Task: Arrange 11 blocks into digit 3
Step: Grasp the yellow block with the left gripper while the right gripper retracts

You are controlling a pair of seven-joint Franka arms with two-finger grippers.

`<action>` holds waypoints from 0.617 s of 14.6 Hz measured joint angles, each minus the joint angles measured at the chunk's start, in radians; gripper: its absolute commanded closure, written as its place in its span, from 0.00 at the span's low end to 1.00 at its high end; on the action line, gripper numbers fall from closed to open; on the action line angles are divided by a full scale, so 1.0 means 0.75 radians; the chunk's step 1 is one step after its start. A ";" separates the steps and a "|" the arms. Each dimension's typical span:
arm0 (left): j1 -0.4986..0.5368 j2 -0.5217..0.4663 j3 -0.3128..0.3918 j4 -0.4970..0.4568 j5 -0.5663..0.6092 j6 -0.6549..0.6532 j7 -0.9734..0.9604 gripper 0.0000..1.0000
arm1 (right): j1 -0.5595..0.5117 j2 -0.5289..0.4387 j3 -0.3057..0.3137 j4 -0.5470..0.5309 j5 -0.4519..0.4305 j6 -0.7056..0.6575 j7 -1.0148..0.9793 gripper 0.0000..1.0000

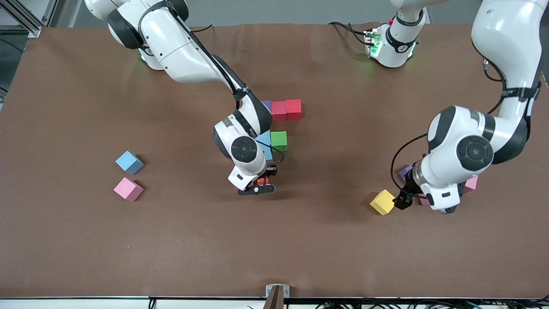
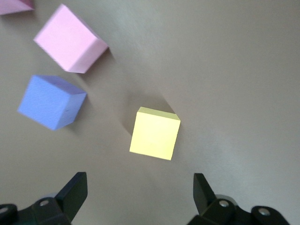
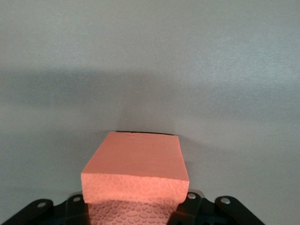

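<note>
While our right gripper (image 1: 258,185) stays out of the way of nothing, clamped on an orange block (image 3: 136,171) low over the table beside the half-built figure (image 1: 281,124), our left gripper (image 2: 140,197) hangs with fingers wide apart above a yellow block (image 2: 154,133), near purple (image 2: 50,101) and pink (image 2: 70,45) ones at the left arm's end. We judge these foam cubes light and squashy, best pinched gently across two flat opposite faces
</note>
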 measured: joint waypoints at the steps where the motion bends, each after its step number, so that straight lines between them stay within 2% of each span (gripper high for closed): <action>1: -0.004 0.053 0.002 0.032 0.000 0.001 0.027 0.00 | 0.005 0.000 0.000 0.000 0.000 -0.001 0.000 0.69; 4: -0.014 0.172 0.029 0.113 0.001 0.005 0.129 0.01 | 0.018 0.000 0.000 0.000 0.001 -0.008 0.000 0.69; 9: -0.020 0.252 0.061 0.130 0.005 0.068 0.178 0.03 | 0.026 0.000 0.029 0.001 0.001 -0.035 0.000 0.69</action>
